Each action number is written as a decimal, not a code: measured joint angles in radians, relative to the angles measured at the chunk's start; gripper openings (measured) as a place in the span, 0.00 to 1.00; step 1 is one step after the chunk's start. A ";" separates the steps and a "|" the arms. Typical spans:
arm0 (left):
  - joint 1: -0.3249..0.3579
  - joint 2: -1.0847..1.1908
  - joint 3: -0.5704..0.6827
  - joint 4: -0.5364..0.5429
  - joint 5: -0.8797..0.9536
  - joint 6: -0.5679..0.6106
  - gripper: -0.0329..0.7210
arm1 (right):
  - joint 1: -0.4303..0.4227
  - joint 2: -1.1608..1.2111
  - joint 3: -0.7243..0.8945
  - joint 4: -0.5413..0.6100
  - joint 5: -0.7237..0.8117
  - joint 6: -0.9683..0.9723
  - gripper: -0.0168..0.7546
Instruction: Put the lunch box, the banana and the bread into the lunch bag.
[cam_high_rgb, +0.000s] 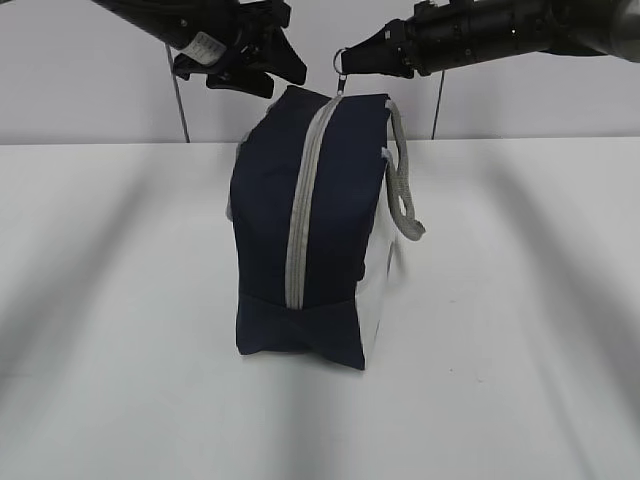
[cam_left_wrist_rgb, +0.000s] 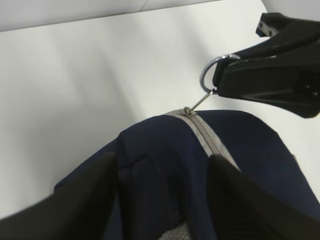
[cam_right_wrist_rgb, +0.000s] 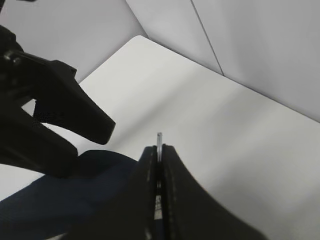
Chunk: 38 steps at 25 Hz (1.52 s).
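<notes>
The navy-blue lunch bag (cam_high_rgb: 300, 230) stands upright in the middle of the white table, its grey zipper (cam_high_rgb: 305, 200) closed down the side facing me. My right gripper (cam_high_rgb: 350, 62) is shut on the zipper's ring pull (cam_high_rgb: 343, 60) just above the bag's top; the ring also shows in the left wrist view (cam_left_wrist_rgb: 207, 75) and edge-on between the pads in the right wrist view (cam_right_wrist_rgb: 159, 137). My left gripper (cam_high_rgb: 275, 78) is open just above the bag's top left, its fingers either side of the navy fabric (cam_left_wrist_rgb: 165, 165). The lunch box, banana and bread are out of view.
A grey strap handle (cam_high_rgb: 400, 170) hangs down the bag's right side, over the white side panel (cam_high_rgb: 380, 290). The white table (cam_high_rgb: 120, 300) extends on both sides of the bag. A pale wall stands behind.
</notes>
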 joint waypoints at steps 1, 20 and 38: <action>-0.002 0.005 0.000 0.002 0.001 -0.002 0.58 | 0.000 0.000 0.000 0.000 0.000 0.000 0.00; -0.015 0.037 -0.006 0.002 -0.014 -0.029 0.49 | 0.000 0.000 0.000 0.000 -0.007 0.002 0.00; -0.020 0.051 -0.006 -0.036 -0.049 -0.040 0.14 | 0.000 0.000 0.000 0.000 -0.014 0.002 0.00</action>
